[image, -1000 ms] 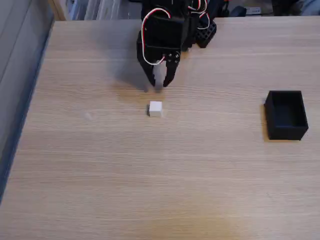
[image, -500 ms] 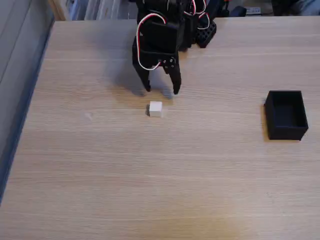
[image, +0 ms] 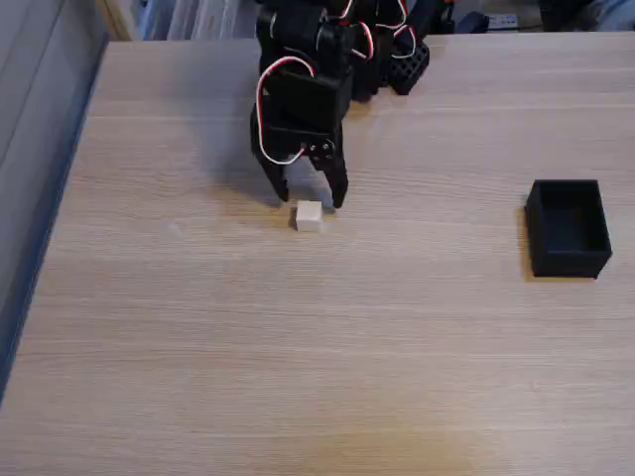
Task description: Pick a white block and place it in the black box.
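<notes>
1. Fingers (image: 281,190) of the gripper (image: 310,198) stand spread wide and hold nothing; in the fixed view we see both tips just beyond the far edge of the white block (image: 309,215), one to its left and one to its right.
2. White block: it rests on the table (image: 298,347), left of centre, apart from the fingers so far as we can tell.
3. Step in hand, as we judge it: straddling the block. We would advance toward the near side until the block sits squarely between the fingers, then lower and close on two opposite faces.
4. Black box (image: 568,227): open-topped, well apart at the right.
5. Count: we find one block, one box, one gripper.
</notes>
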You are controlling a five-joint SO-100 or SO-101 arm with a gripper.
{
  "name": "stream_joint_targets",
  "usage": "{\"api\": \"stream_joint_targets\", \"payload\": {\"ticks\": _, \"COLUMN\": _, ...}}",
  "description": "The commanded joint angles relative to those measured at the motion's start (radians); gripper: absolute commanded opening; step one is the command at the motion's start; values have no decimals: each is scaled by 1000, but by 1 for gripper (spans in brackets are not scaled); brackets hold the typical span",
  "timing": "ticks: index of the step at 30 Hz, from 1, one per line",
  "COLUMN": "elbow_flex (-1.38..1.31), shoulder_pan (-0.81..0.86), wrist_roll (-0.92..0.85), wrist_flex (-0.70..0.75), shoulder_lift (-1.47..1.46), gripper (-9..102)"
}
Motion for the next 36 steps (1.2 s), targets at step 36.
{"api": "stream_joint_targets", "payload": {"ticks": 36, "elbow_flex": -146, "shoulder_pan": -23, "wrist_roll": 40, "wrist_flex": -12, "shoulder_lift": -187, "gripper": 17}}
